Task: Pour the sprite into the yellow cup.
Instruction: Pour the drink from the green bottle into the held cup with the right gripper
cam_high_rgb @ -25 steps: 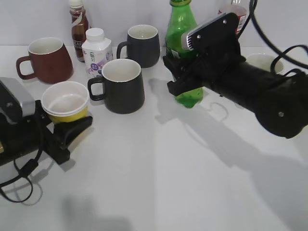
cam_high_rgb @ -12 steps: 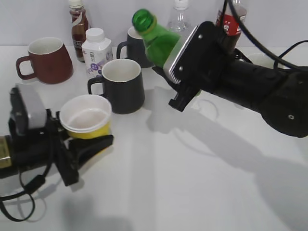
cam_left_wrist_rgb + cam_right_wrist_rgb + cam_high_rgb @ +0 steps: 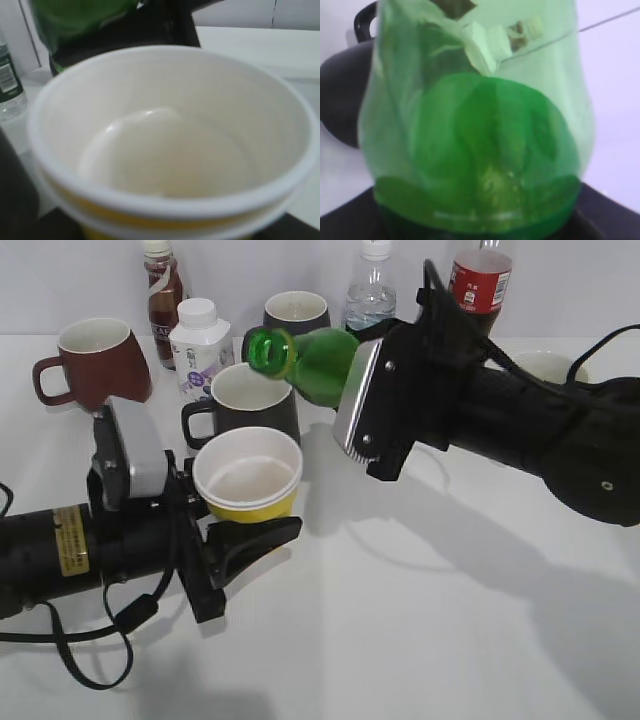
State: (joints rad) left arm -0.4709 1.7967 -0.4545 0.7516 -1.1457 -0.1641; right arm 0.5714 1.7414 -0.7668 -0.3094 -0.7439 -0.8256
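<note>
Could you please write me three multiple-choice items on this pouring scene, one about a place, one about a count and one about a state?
1. Where is the mouth of the sprite relative to the yellow cup?
A. above and behind the cup's rim
B. inside the cup
C. below the cup

2. How many handled mugs show in the exterior view?
A. one
B. three
C. five

3. What is the state of the yellow cup's inside?
A. brimming with dark liquid
B. covered by a lid
C. white and apparently still dry

Answers:
1 A: the tilted bottle's mouth sits higher in the exterior view, over the near dark mug.
2 B: the brown-red mug plus two dark ones, counting the far dark mug.
3 C: the left wrist view shows a bare white bottom.
</note>
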